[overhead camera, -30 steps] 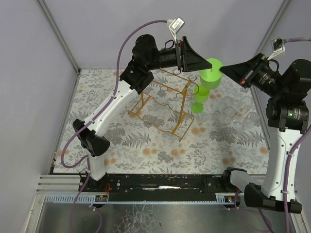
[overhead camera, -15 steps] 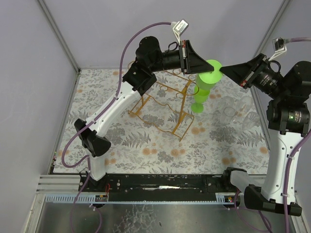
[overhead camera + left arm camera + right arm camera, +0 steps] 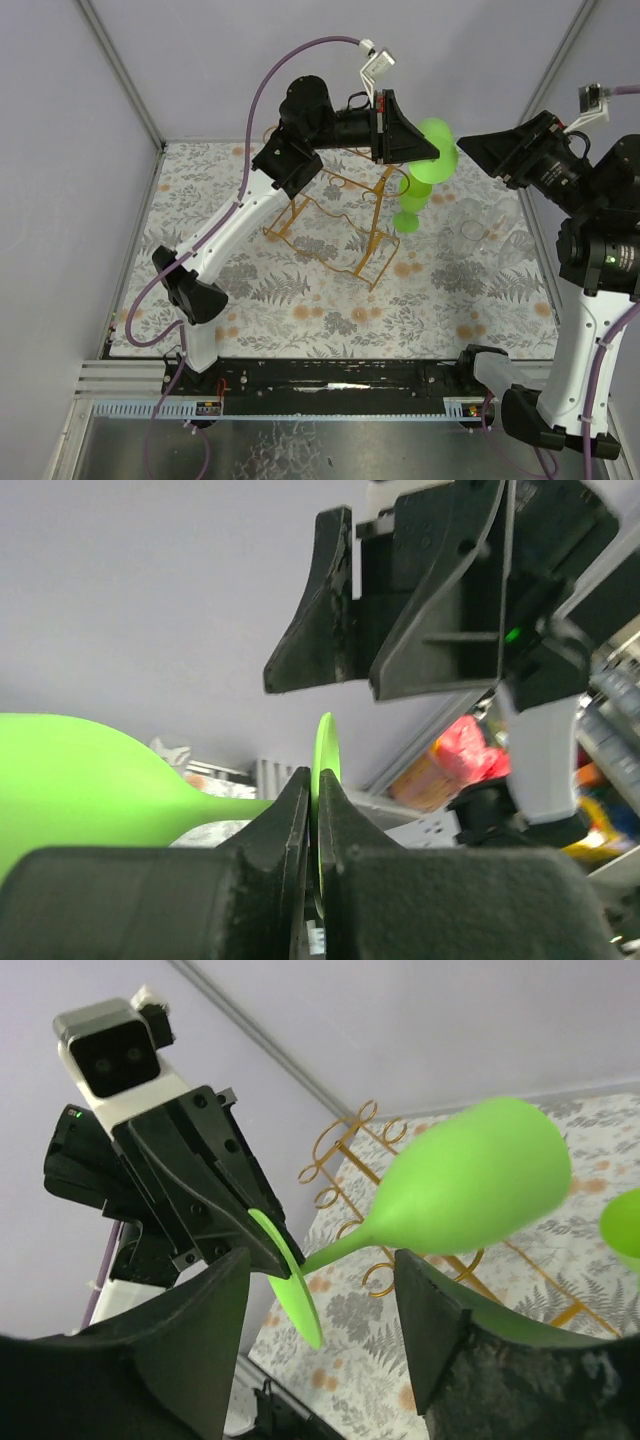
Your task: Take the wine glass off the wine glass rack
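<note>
Left jaws: clenched on the thin round foot of the green wine glass, held sideways in the air near the top far end of the wine glass rack. Right jaws: wide apart, gripping nothing. Below, a surface printed with leaves and flowers; pale purple walls. Pinched foot clear from both wrists; curly gold wire loops clear from the right wrist.

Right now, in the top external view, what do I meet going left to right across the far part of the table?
Left arm → wine glass rack → green wine glass, held in the air → right gripper, open.
</note>
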